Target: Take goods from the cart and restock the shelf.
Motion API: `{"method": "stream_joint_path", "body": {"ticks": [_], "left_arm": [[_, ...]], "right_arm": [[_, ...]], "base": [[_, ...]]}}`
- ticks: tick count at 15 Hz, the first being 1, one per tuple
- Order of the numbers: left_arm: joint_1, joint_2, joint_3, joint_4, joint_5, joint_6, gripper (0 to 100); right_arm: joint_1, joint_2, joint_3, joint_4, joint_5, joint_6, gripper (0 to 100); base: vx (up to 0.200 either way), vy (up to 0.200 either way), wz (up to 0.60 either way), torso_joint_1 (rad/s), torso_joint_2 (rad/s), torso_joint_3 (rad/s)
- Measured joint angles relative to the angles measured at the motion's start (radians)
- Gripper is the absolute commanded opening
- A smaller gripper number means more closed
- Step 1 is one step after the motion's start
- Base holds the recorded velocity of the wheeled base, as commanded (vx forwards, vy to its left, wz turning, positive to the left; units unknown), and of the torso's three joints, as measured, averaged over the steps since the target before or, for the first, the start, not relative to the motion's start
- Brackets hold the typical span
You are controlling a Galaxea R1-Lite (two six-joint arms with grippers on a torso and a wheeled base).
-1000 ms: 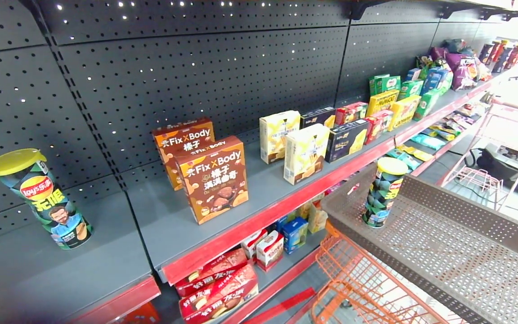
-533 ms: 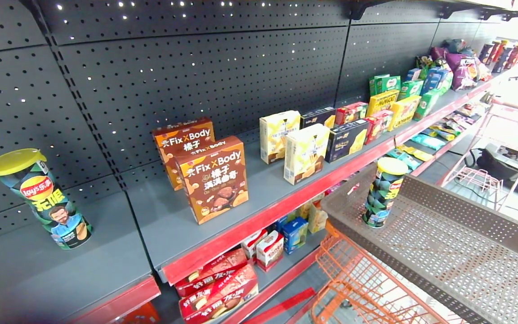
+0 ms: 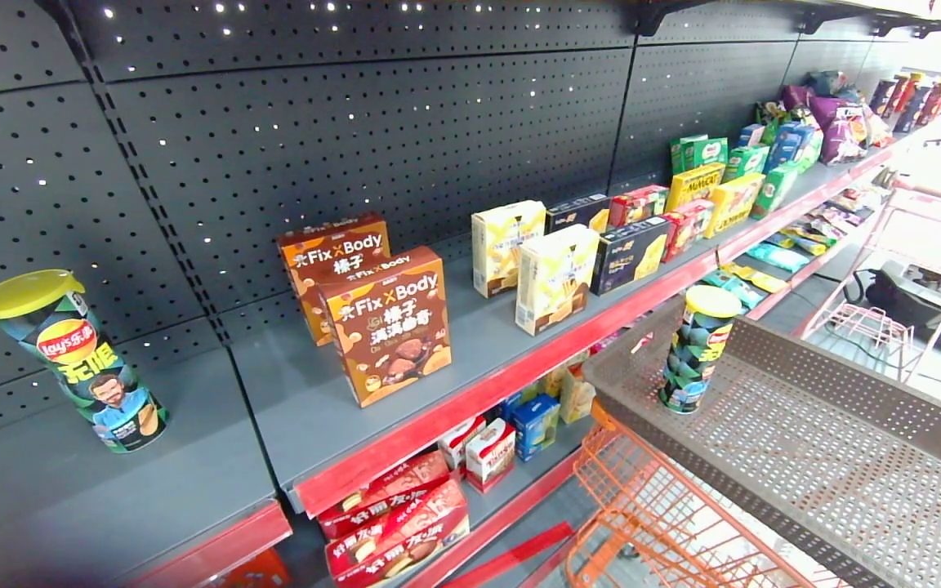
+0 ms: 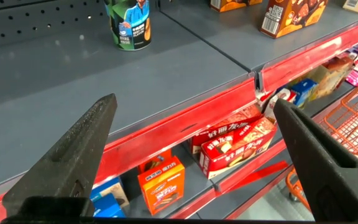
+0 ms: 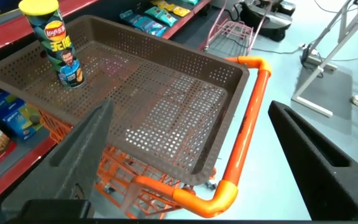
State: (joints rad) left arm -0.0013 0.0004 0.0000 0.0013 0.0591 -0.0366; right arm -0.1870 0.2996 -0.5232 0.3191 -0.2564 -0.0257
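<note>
A chip can with a yellow lid [image 3: 695, 347] [image 5: 56, 42] stands upright in the far corner of the cart's brown perforated tray [image 3: 830, 457] [image 5: 166, 93]. A matching chip can [image 3: 74, 359] [image 4: 129, 23] stands on the grey shelf [image 3: 193, 457] at the left. My left gripper [image 4: 194, 155] hangs open in front of the shelf's red edge, with nothing between its fingers. My right gripper [image 5: 191, 162] is open above the near side of the cart tray, well short of the can.
Brown snack boxes [image 3: 385, 322], cream boxes [image 3: 552, 273] and further packs line the shelf to the right. Red and blue boxes [image 3: 393, 523] fill the lower shelf. The cart has an orange handle [image 5: 247, 124] and wire basket [image 3: 666, 523]. A pink cart [image 3: 928, 245] stands behind.
</note>
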Motion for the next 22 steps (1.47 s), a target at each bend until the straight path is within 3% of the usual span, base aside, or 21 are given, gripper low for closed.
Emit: {"method": "stream_joint_path", "body": {"ticks": [3,11,13,16,22], "left_arm": [[0.000,0.000,0.000,-0.001,-0.001,0.002,100],[0.000,0.000,0.000,-0.001,0.000,0.002,100],[0.000,0.000,0.000,-0.001,0.000,0.002,100],[0.000,0.000,0.000,-0.001,-0.001,0.002,100],[0.000,0.000,0.000,-0.001,-0.001,0.002,100]], "right_arm": [[0.000,0.000,0.000,0.000,0.000,0.000,100],[0.000,0.000,0.004,-0.001,0.010,0.001,100],[0.000,0.000,0.004,-0.038,0.044,0.000,100],[0.001,0.017,0.000,-0.111,0.198,-0.018,100],[0.041,0.202,-0.001,-0.203,0.243,0.070,100]], "base": [[0.200,0.000,0.00,-0.007,0.00,0.001],[0.000,0.000,0.00,0.000,0.00,0.000],[0.000,0.000,0.00,0.000,0.00,0.000],[0.000,0.000,0.00,0.000,0.00,0.000],[0.000,0.000,0.00,0.000,0.00,0.000]]}}
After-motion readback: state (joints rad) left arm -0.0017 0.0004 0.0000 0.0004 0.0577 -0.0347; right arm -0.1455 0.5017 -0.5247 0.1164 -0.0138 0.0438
